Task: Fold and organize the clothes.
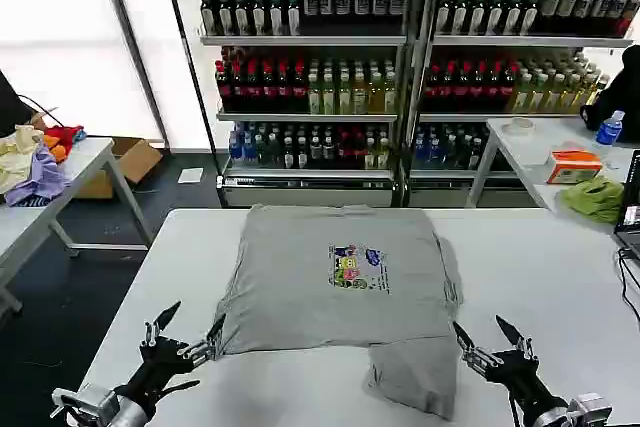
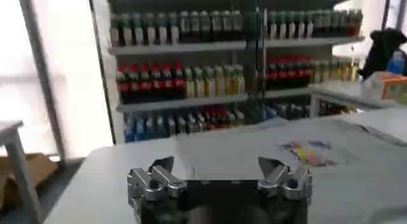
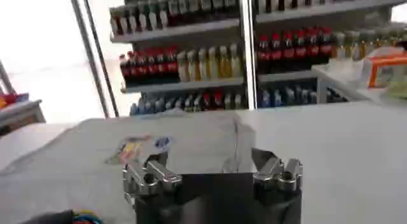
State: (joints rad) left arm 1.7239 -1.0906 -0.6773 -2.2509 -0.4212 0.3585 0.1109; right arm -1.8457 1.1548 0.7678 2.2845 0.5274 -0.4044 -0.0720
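One grey T-shirt (image 1: 335, 277) lies print-up, lengthwise left to right.

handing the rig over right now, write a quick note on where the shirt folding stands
Left pincer: open, empty, by the T-shirt's near left corner.
Right pincer: open, empty, just off the near right edge.
Grey T-shirt: print up, mid-table, looks spread out flat; a flap of grey cloth sticks out at the near right.
Done: apparently only the spreading flat, no folds yet.
Left: probably tidy that flap, fold lengthwise, set aside.
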